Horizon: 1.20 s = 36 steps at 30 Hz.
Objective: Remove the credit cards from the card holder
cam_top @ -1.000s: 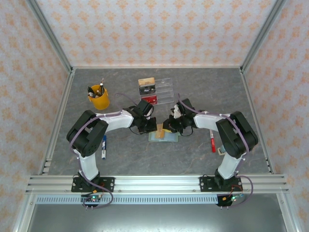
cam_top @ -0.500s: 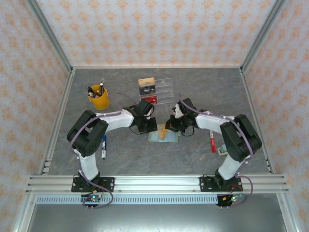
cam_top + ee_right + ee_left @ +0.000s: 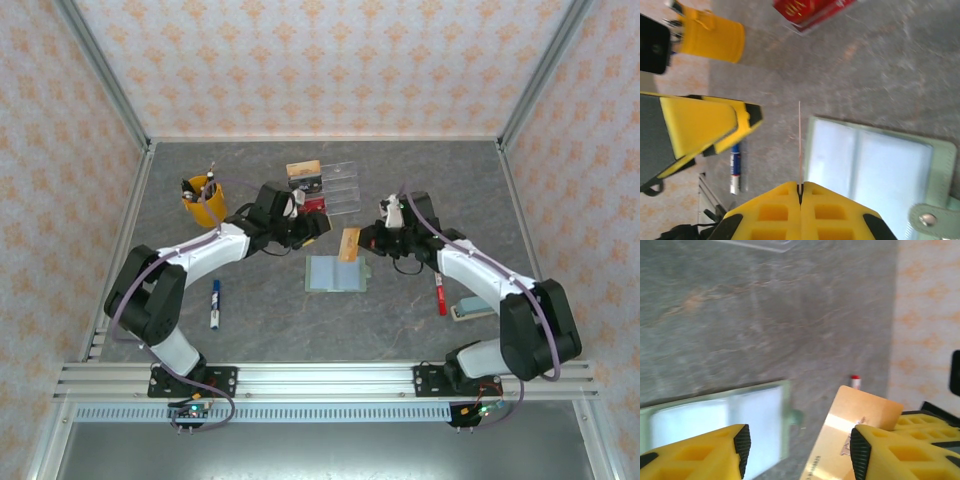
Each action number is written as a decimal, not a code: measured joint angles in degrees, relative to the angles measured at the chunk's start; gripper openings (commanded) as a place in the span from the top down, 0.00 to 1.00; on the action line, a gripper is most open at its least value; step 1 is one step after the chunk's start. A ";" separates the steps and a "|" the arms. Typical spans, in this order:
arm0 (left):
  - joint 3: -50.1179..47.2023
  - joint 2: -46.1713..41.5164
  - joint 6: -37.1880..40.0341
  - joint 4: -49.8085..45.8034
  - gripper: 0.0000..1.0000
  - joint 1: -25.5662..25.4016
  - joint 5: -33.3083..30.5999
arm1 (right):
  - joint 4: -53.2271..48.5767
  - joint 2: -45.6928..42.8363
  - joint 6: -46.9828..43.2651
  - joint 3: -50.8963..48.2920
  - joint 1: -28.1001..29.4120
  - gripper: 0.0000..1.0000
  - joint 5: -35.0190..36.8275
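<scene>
Looking down from above, a yellow cup of pens is standing at the left of the table, and a blue marker is lying nearer the arm bases. The left gripper is hovering just beside a clear acrylic tray, where a black card and a red card are sitting. In its wrist view the left gripper's jaws are standing wide apart with nothing held between them. Toward the middle, the card holder is lying flat and open, showing its pale grey-blue inside and sage-green edge. Just above its far edge, the right gripper is pinching a tan-orange card by one long edge, clear of the holder. In the right wrist view the card is appearing edge-on as a thin line rising from closed fingers. Further right, a red marker and a small teal block are resting on the table. The card is likely light, stiff and smooth, so it is probably prone to slipping or pivoting in a pinch. Holding it deep across a short end seems safest. The soft holder is probably prone to shifting if tugged. The table is grey with a marbled, stone-like look, and peach patterned walls and metal framing are enclosing it.
</scene>
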 measured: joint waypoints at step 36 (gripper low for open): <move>-3.87 -7.76 -3.56 12.17 0.51 1.62 5.18 | 21.33 1.22 14.91 1.40 -0.11 1.00 -6.71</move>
